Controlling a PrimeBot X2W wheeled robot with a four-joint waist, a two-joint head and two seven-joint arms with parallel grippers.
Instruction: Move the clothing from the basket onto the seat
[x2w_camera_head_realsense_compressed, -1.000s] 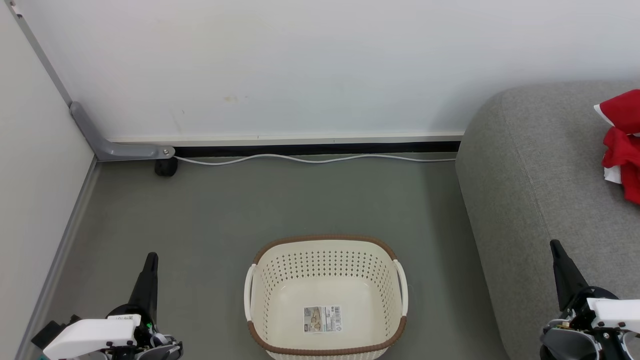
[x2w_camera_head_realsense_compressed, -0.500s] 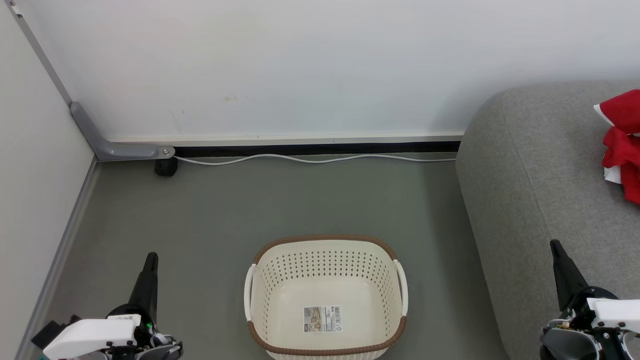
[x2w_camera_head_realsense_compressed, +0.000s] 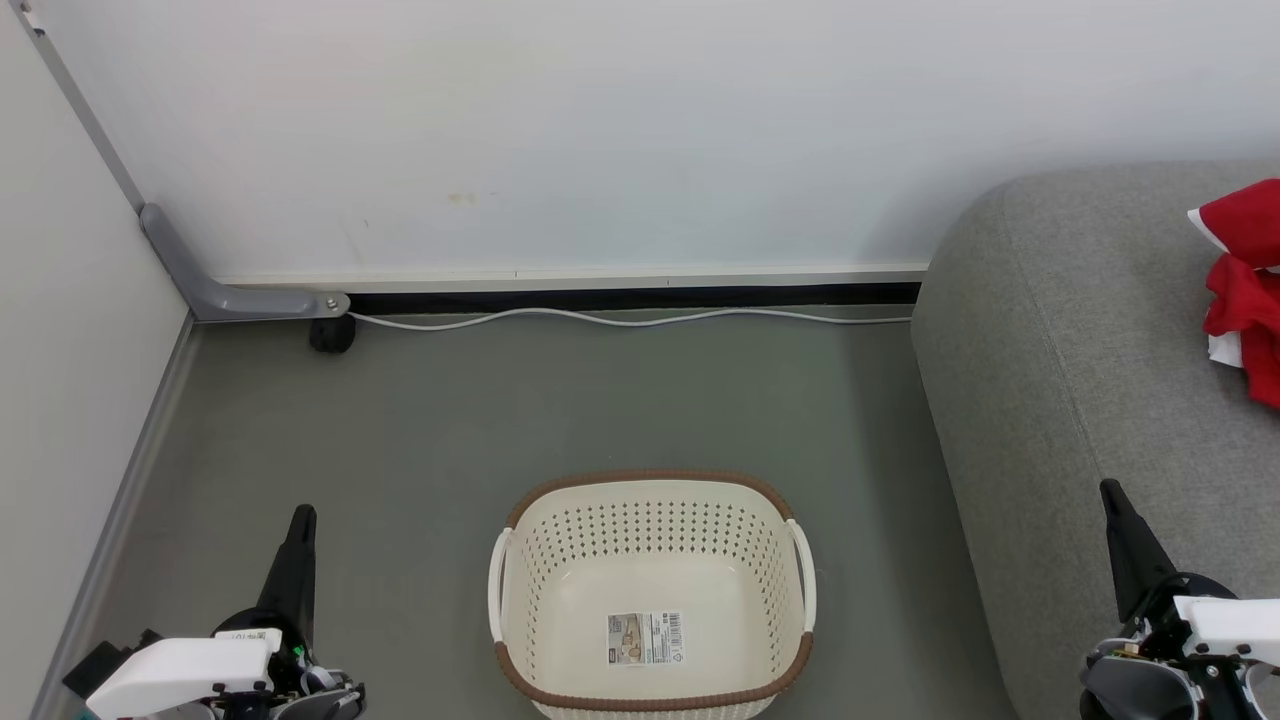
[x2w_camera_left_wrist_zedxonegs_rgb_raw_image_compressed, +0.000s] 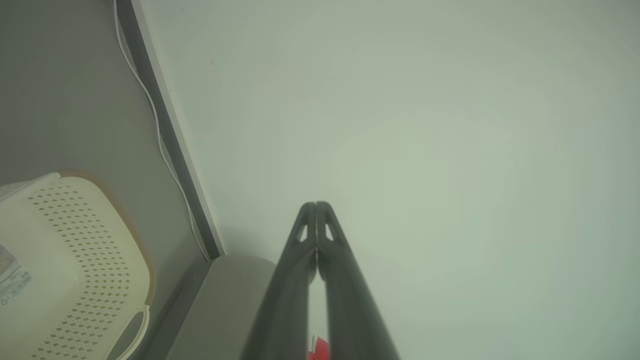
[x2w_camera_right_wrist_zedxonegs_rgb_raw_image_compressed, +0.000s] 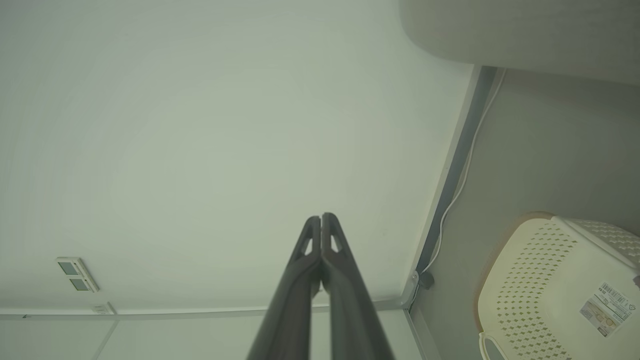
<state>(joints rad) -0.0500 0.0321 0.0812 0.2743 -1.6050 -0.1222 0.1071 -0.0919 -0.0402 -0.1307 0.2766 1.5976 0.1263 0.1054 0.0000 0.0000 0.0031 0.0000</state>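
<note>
The cream basket (x2w_camera_head_realsense_compressed: 650, 690) stands on the floor at bottom centre with nothing but a barcode sticker (x2w_camera_head_realsense_compressed: 645, 637) on its floor; it also shows as basket (x2w_camera_left_wrist_zedxonegs_rgb_raw_image_compressed: 125, 260) and basket (x2w_camera_right_wrist_zedxonegs_rgb_raw_image_compressed: 510, 280). Red clothing (x2w_camera_head_realsense_compressed: 1248, 290) with white patches lies on the grey seat (x2w_camera_head_realsense_compressed: 1080, 360) at the right edge. A sliver of that clothing (x2w_camera_left_wrist_zedxonegs_rgb_raw_image_compressed: 318, 350) peeks between my left fingers in the left wrist view. My left gripper (x2w_camera_head_realsense_compressed: 303, 512) rests shut at lower left, left of the basket. Over the seat's front part, my right gripper (x2w_camera_head_realsense_compressed: 1108, 488) is shut and holds nothing.
A white wall runs along the back, with a white cable (x2w_camera_head_realsense_compressed: 620, 318) lying on the floor at its foot. A grey bracket (x2w_camera_head_realsense_compressed: 235, 298) and a black caster (x2w_camera_head_realsense_compressed: 331, 335) sit in the left corner. Green-grey floor surrounds the basket.
</note>
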